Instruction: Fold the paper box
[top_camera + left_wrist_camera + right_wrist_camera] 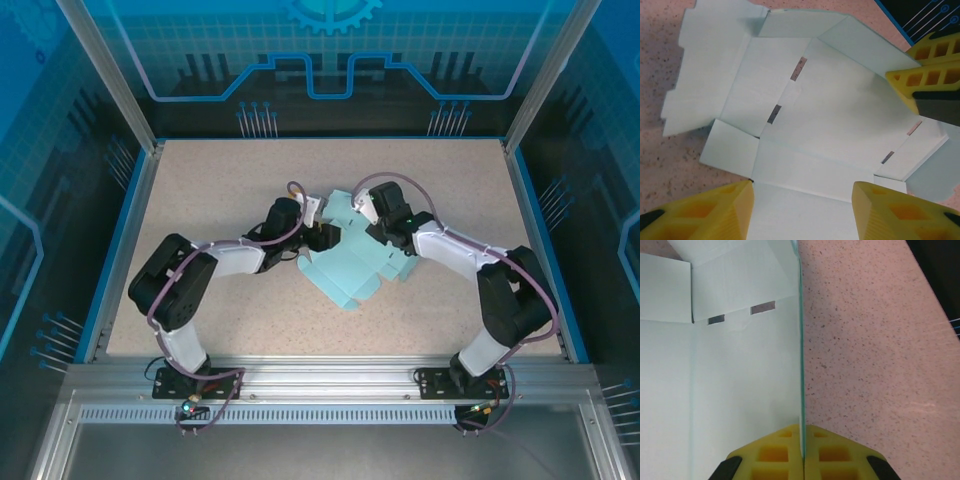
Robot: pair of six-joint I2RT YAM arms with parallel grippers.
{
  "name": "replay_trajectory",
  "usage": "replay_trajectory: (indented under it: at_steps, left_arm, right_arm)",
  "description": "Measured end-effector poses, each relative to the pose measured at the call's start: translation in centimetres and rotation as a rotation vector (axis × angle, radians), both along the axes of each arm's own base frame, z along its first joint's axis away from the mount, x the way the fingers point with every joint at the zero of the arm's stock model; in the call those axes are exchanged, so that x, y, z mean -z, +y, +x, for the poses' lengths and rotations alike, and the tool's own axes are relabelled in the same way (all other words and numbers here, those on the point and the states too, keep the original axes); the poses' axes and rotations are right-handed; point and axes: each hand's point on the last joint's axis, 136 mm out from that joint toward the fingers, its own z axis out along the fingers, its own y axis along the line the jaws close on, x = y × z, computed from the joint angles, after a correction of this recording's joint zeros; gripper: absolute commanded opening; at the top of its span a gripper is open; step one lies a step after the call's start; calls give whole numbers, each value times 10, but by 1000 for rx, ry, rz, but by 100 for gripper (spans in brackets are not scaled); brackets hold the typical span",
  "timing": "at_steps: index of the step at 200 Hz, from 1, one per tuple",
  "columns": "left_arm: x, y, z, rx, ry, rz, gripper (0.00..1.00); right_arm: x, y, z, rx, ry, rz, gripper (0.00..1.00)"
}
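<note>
1. The table [200,180] carries the paper box [350,268] at its centre, a partly raised blue cut-out between the arms.
2. The right gripper [803,435] is clamped on one side wall, apparently to hold it upright.
3. The left gripper [802,200] hovers over the base panel, jaws apart, gripping nothing.

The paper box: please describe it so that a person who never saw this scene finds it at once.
Look at the speckled beige table, near its middle. There lies the paper box, a partly folded cut-out between the open left claw and the right claw, which pinches one edge. It alone is light blue thin card with flaps and slots.
</note>
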Motion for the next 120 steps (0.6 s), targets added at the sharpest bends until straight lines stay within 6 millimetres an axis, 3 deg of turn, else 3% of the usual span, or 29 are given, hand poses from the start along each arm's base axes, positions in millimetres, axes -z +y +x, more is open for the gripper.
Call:
replay_trajectory:
  at_steps: [60, 120]
  left_arm:
    - [35, 6, 12, 18, -24, 160, 58]
    - [42, 14, 27, -8, -62, 270, 61]
  right_arm:
    - [5, 8, -6, -32, 81, 121, 4]
    - [3, 14, -8, -46, 97, 150, 4]
